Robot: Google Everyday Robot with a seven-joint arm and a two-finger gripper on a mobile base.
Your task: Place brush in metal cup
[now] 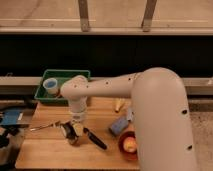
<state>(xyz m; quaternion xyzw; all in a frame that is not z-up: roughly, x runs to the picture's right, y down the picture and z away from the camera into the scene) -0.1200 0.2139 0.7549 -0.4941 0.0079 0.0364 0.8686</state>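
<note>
A staged test area with kitchen props is suggested rather than a real home kitchen. A small wooden counter (50,150) is set before a dark wall band with pale rails and metal posts above. Kitchenware is laid out on it: a green bin (62,76), a red bowl (123,148), a metal cup (70,134). The gripper (76,129) is held low over the counter, at the cup.

A: What sits on the wooden worktop (50,150)?
B: A red bowl (129,146) at four o'clock, a blue block (119,126) just above it, and a thin silver utensil (44,127) at nine.
A: And farther back?
B: A green bin (60,86) at eleven o'clock holds a pale blue cup (50,86). The gripper (75,129) hangs over the worktop's middle.
</note>
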